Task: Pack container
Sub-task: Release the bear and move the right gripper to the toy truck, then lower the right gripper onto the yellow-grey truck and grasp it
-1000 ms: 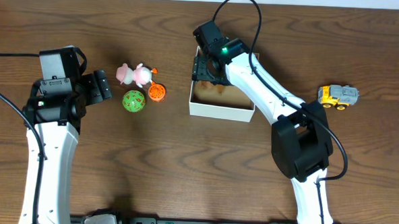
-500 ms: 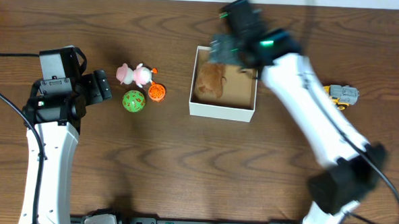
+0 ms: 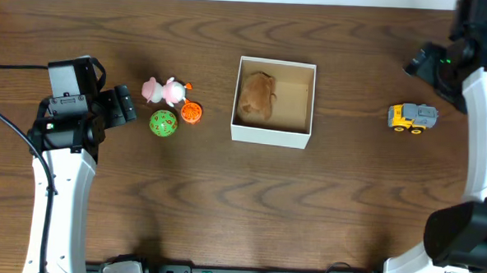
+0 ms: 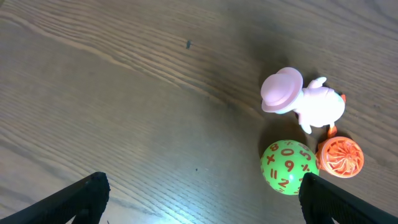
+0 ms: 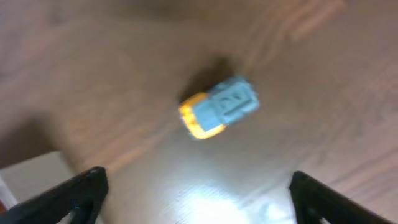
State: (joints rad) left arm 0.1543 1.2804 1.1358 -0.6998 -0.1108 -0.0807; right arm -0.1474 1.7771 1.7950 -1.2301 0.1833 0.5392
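The container [image 3: 270,136], a small square open-top box with thin white walls and a tan cardboard-coloured inside, sits on the dark brown wooden tabletop [image 3: 224,210], roughly midway between the 2 arms. 1 brown rounded toy [image 3: 257,97] lies inside it, close to the left wall.

Well off to the container's left, 3 small toys are bunched close together. They are a pink plastic figure with a round hat [image 3: 163,90], a green ball printed with orange numerals [image 3: 162,123] and an orange ribbed ball [image 3: 191,112]. The left gripper [image 3: 123,105] hangs just beside this bunch, on the side away from the container. In the left wrist view its 2 fingers are spread wide, the toys lie ahead of them, and it has hold of nothing.

The right gripper [image 3: 426,64] is near the far right corner of the tabletop. Near it a yellow and grey toy truck [image 3: 412,117] stands on the wood, well to the right of the container. The right wrist view is blurred, yet it shows both fingertips set wide apart with nothing between them and the truck lying clear of them.
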